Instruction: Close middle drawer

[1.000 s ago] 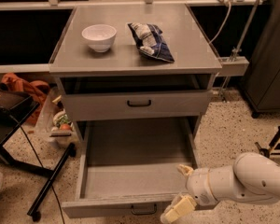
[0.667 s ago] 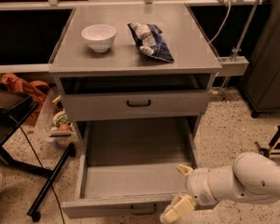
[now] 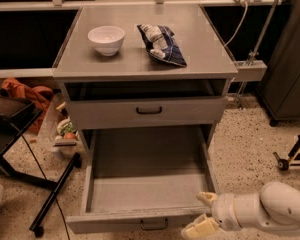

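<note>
I read this job as barely begun: the middle drawer (image 3: 140, 189) stands pulled out almost its full length towards the camera, its long grey tray exposed and its front panel, with the small black loop handle (image 3: 154, 225), at the near end. Closing it is all still to do, and I judge it needs one straight push on that panel until it sits flush. My tool (image 3: 204, 214) is at the right end of the middle drawer's front panel, its pale fingers (image 3: 208, 199) spread apart and grasping nothing, one above and one below that corner. I cannot tell whether either finger touches the metal. The tray of the middle drawer holds nothing that I can see, only its bare grey floor and walls. Directly above the middle drawer, the upper drawer (image 3: 190, 111) looks nearly shut, with a dark gap over it, and I cannot see its inside. Above and behind the middle drawer, the desk (image 3: 210, 54) carries a white bowl (image 3: 106, 38), which looks empty, and just beside it a crumpled dark snack bag (image 3: 161, 44).
</note>
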{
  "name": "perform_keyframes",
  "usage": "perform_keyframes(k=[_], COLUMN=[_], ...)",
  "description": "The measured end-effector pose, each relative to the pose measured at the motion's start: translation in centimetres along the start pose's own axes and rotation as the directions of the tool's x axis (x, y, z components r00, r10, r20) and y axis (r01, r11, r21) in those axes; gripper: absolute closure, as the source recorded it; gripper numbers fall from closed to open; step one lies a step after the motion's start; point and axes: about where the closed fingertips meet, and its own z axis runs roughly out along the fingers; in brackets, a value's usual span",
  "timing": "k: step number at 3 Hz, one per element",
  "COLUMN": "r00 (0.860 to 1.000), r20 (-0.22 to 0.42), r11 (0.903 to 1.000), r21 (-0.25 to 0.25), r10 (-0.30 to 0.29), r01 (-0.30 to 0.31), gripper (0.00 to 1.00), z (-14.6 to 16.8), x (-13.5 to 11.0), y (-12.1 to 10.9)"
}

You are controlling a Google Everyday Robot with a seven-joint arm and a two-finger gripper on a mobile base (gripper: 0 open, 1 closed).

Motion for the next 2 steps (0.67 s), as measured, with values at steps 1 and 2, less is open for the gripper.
perform_keyframes(k=[1,2], r00=[0.997,0.992], r20=[0.031,0.056], r11=[0.9972,0.9938], r21=[0.012,0.001], r10=[0.073,0.111], r01=[-0.074,-0.111], gripper=[0.42,0.66], z=[0.3,1.0], x=[4.4,7.0], y=[-1.1,-1.7])
